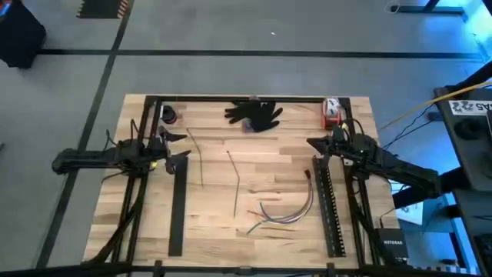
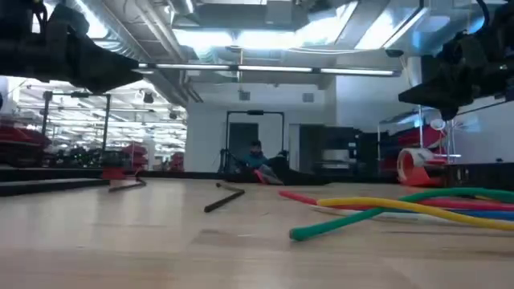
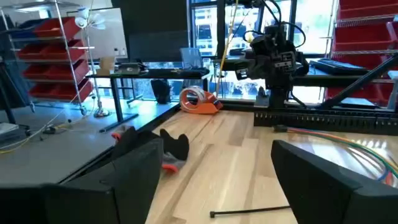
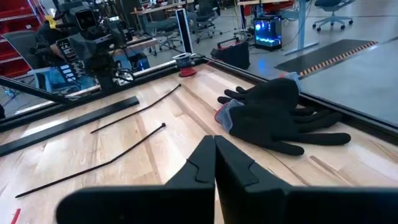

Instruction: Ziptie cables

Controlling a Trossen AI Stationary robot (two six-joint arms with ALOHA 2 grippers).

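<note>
Left gripper [image 1: 178,146] hangs above the left side of the table [image 1: 215,231] with its two dark fingers [image 3: 124,180] spread wide and nothing between them; it points toward the middle of the board, and its own wrist view looks across the wood to the other arm. Right gripper [image 1: 317,148] sits over the right side, near the far end of the right black slotted bar [image 1: 329,208], and its wrist view shows its fingers [image 4: 200,167] pressed flat together, holding nothing. Both grippers are well apart from the cables [image 1: 288,211], which lie loose on the near right part of the table, just left of that slotted bar: purple, green, yellow and red wires curving together in a shallow bundle, with the dark end reaching up toward the right gripper's side. In the low view the cables [image 2: 401,210] fill the near right foreground, the green one bending closest to the camera and the yellow lying over it. Two thin zip ties [image 1: 234,181] rest on the bare wood in the middle, between the arms, one more to the left and one nearer the centre. A black glove [image 1: 255,114] lies at the far edge of the table, and a roll of orange tape [image 1: 331,112] stands at the far right corner. A plain black bar [image 1: 176,208] runs along the left side, below the left gripper.
</note>
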